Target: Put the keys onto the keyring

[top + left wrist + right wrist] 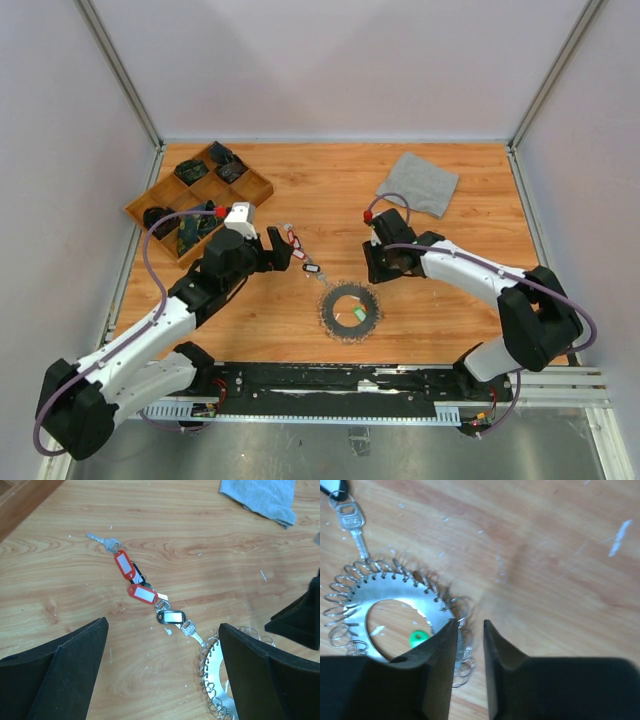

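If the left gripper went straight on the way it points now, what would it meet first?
The left gripper, open wide, would probably reach the black-tagged key first; depth is unclear from the wrist view.

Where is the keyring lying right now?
Top view: the keyring lies near the table's front centre; the line of keys ends at its far-left rim, and the right gripper is at its far-right edge.
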